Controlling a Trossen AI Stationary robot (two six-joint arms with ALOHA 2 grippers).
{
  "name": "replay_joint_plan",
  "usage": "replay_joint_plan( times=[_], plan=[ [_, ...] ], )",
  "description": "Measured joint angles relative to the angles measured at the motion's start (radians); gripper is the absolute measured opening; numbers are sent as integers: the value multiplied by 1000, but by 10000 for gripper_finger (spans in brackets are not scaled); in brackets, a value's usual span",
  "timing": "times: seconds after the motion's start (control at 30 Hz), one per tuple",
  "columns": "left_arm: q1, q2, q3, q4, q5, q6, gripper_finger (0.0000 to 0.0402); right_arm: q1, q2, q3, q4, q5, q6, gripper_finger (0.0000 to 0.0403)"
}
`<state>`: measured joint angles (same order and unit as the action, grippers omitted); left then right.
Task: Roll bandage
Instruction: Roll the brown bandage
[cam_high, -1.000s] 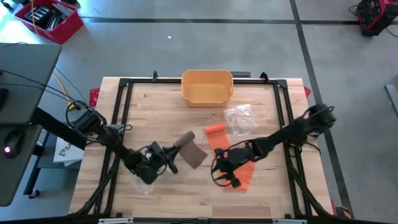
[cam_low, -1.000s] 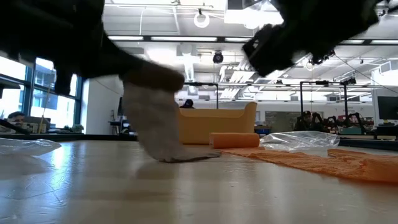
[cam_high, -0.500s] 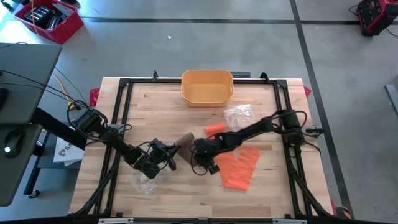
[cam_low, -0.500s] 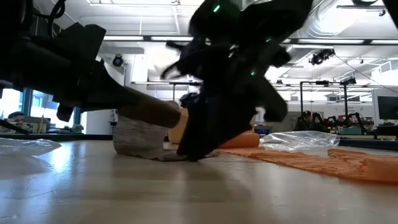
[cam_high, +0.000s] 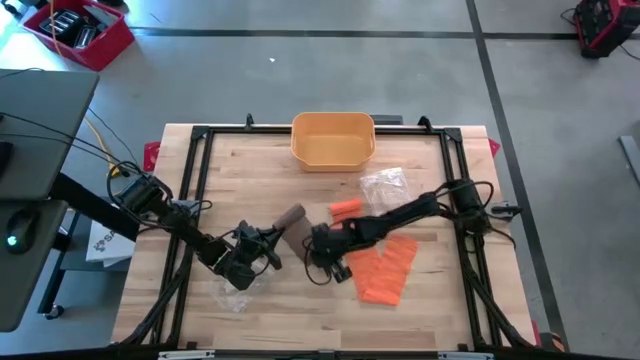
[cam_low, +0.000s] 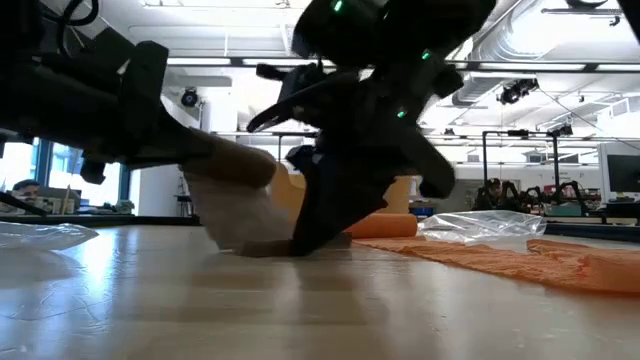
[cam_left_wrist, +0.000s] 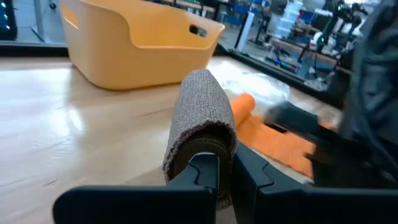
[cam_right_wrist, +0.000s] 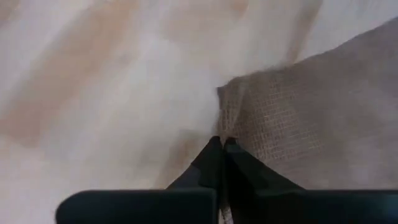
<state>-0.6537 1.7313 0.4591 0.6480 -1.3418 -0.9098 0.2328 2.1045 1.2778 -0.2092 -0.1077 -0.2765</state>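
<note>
The left end effector (cam_high: 268, 250) is clamped on the end of the brown bandage (cam_high: 291, 220), whose rolled part shows as a grey-brown cylinder (cam_left_wrist: 200, 121) right in front of its fingers (cam_left_wrist: 205, 174), near the middle of the wooden worktop (cam_high: 250, 170). The right end effector (cam_high: 312, 252) has its fingers (cam_right_wrist: 219, 163) pressed together at the corner of the bandage's loose tail (cam_right_wrist: 298, 118), which hangs from the raised roll with only its end touching the wood. Just beside the right arm lie an unrolled orange bandage (cam_high: 385, 268) and a small orange roll (cam_high: 345, 209). Farther off sit a crumpled clear plastic bag (cam_high: 385, 188) and a yellow bin (cam_high: 333, 139) at the far edge. Another clear wrapper (cam_high: 232, 296) lies below the left arm.
</note>
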Motion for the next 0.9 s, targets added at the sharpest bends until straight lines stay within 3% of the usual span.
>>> replay_joint_plan(
  times=[0.37,0.63,0.83,0.9],
  plan=[
    [-64,2,1,-7,-17,-104,12,300,-59,-8,-44,-61,344,1],
    [-113,72,1,-7,-36,-355,12,441,-68,26,-48,83,506,0],
    [-189,80,1,18,-213,-498,12,519,-70,96,-203,180,580,0],
    [-215,79,1,73,-221,-497,13,545,-71,93,-229,195,617,0]
  ],
)
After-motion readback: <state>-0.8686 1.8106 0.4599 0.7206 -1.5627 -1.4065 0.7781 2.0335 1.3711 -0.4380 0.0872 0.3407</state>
